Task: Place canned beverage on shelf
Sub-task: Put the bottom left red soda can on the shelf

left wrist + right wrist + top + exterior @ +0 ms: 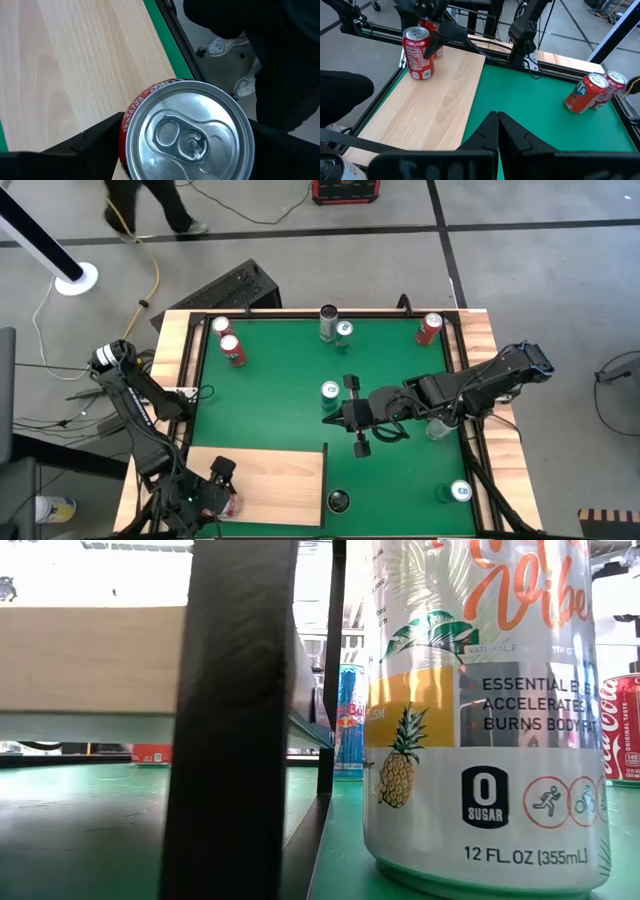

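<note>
A red canned beverage (187,132) stands on the shelf (270,480), a pale wooden board at the near left of the green mat. The low view shows the shelf (90,660) raised on black legs. My left gripper (222,498) is at the shelf's near left corner, closed around this can (417,53). Over the middle of the mat, my right gripper (335,412) hangs shut and holds nothing; in its own view (497,125) the fingers meet. My left gripper has the red can's side wall, just below the rim (124,125), between its two fingers (95,142), one on each opposite side. The fingers slant down from the table's near left. The can is upright, its base (422,76) on the shelf.
Other cans stand on the mat: two red at the far left (226,340), two silver at the far middle (335,327), one red at the far right (430,328), one at the centre (330,391), two at the near edge (459,492). One can (480,710) fills the low view.
</note>
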### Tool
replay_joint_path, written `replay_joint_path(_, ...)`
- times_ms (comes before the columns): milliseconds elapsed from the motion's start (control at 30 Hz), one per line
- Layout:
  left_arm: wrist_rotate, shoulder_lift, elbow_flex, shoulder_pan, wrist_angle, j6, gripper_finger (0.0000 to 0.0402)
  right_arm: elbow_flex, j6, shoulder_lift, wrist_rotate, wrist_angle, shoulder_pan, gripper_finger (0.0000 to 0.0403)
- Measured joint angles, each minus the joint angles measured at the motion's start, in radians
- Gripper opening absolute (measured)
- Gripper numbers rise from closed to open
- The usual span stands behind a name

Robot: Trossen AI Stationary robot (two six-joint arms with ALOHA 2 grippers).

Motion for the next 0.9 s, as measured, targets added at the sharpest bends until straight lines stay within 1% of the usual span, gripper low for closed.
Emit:
replay_joint_path(233,-0.004,0.0,0.0,0.0,0.003,0.001,0.0325,0.0,0.0,0.0,0.0,0.0,0.0,0.0025)
replay_joint_path(533,-0.036,0.001,0.0,0.0,0.003,-0.063,0.0325,0.0,-0.008,0.0,0.0,-0.001,0.0,0.0025)
replay_joint_path(800,-0.046,0.001,0.0,-0.002,0.001,-0.019,0.0327,0.0,-0.008,0.0,0.0,-0.001,0.0,0.0025)
replay_joint_path(900,-0.04,0.001,0.0,-0.002,0.001,-0.036,0.0334,0.0,-0.008,0.0,0.0,-0.001,0.0,0.0025)
